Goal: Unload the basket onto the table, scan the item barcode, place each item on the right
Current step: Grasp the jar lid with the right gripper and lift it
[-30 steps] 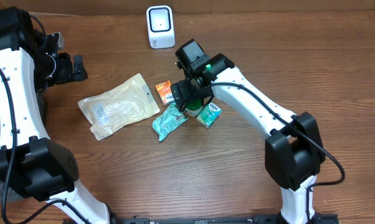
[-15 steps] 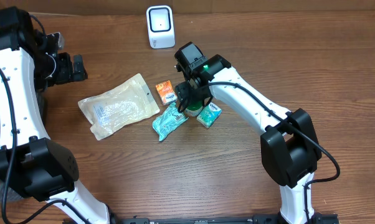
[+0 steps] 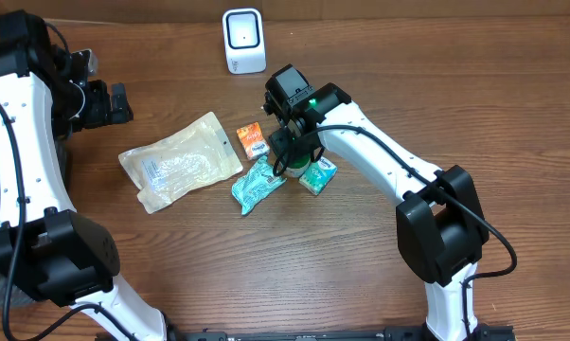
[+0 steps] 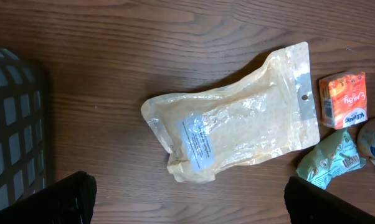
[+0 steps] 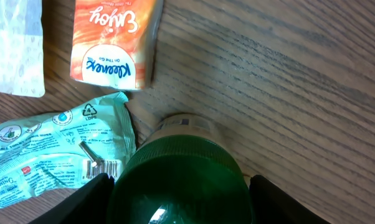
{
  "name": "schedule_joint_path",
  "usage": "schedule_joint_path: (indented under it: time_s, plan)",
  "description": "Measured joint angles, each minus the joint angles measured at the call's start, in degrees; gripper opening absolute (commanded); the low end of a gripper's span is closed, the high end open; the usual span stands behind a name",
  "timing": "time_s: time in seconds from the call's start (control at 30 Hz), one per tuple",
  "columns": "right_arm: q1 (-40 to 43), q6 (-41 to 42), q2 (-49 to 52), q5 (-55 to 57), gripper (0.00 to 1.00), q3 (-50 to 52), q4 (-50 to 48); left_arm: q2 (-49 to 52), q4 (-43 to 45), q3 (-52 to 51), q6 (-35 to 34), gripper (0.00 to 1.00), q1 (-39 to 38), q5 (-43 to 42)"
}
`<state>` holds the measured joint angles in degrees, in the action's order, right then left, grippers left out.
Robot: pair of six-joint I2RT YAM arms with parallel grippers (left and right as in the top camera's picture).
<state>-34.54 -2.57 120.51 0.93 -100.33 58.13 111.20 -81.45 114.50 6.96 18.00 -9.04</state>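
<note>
Closing my right gripper (image 5: pixel 180 194) around the green-capped bottle (image 5: pixel 178 168), narrower than a second ago; whether it's clamped yet, I cannot tell. Left gripper (image 4: pixel 194 202) gapes empty. Barcode scanner (image 3: pixel 243 40) next.

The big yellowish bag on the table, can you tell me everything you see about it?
The bag is a crinkly, see-through yellowish plastic pouch lying flat on the wooden table. It has a white printed label and a clear sealed end with a small hang hole. An orange packet lies just beyond that end, not touching. A teal packet sits by one corner; contact is unclear.
</note>
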Motion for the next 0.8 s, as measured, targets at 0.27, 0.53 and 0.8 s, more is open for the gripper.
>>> schedule_joint_path:
  time_s: [0.27,0.53,0.8]
  plan:
    - [0.0,-3.5,0.0,1.4,0.59,-0.3,1.6,0.0,0.0,0.0,0.0,1.0,0.0,0.0]
    - [0.0,-14.9,-0.1,2.1,0.6,-0.7,3.3,0.0,0.0,0.0,0.0,0.99,0.0,0.0]
    - [0.0,-29.8,-0.2,2.1,0.6,-0.8,4.3,0.0,0.0,0.0,0.0,1.0,0.0,0.0]
